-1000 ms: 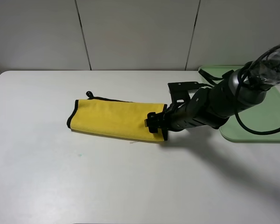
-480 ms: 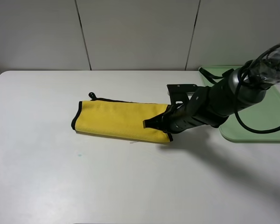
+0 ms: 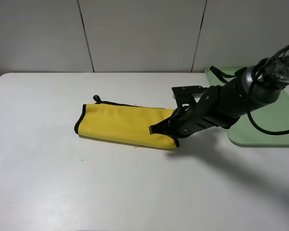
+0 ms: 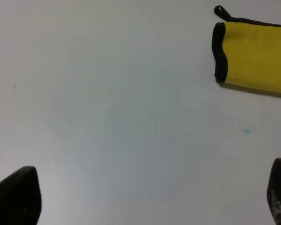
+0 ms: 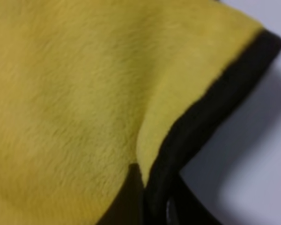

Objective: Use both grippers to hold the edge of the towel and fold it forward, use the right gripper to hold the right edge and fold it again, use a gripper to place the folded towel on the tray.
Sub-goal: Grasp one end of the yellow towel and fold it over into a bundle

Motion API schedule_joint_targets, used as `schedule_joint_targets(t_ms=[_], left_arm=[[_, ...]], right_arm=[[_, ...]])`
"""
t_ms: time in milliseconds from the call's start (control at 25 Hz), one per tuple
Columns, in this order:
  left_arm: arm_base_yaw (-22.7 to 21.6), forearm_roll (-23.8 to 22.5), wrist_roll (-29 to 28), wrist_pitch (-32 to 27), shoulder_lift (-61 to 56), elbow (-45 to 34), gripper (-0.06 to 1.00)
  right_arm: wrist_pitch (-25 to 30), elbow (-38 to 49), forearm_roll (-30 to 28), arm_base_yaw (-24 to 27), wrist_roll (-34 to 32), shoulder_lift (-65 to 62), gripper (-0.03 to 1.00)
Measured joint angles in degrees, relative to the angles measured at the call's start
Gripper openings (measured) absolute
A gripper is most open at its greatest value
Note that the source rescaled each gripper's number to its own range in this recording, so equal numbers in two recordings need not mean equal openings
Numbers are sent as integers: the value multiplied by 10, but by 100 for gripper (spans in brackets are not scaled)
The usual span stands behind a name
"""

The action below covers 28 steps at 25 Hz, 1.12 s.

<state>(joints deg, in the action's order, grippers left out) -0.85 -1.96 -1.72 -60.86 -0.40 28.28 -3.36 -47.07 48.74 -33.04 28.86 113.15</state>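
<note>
The yellow towel (image 3: pixel 125 124) with black trim lies folded into a long strip at the middle of the white table. Its black hanging loop (image 3: pixel 96 98) sticks out at the far left corner. My right gripper (image 3: pixel 157 129) sits at the towel's right end, shut on the right edge, low on the table. In the right wrist view the towel (image 5: pixel 75 93) fills the frame, with the trim (image 5: pixel 206 122) pinched close to the camera. My left gripper (image 4: pixel 150 192) is open and empty over bare table, well short of the towel's left end (image 4: pixel 257 56). It is out of the exterior view.
The light green tray (image 3: pixel 279 127) lies at the right edge of the table, partly behind my right arm (image 3: pixel 231 103). The white table (image 3: pixel 86 192) stretches in front of and left of the towel. A grey panelled wall stands behind.
My right gripper has shut on the towel's right edge. The towel has slid slightly to the right and its right corner has lifted a little.
</note>
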Motion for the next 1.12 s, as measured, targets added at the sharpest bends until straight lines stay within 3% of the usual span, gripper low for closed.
schedule_joint_targets(t_ms=[240, 880, 1120], left_arm=[[0, 0, 0, 0, 0, 0, 97], [0, 0, 0, 0, 0, 0, 97], [0, 0, 0, 0, 0, 0, 97]], right_arm=[[72, 4, -57, 48, 2, -50, 3], [212, -4, -248, 242, 2, -151, 3], [256, -45, -302, 279, -22, -161, 3]])
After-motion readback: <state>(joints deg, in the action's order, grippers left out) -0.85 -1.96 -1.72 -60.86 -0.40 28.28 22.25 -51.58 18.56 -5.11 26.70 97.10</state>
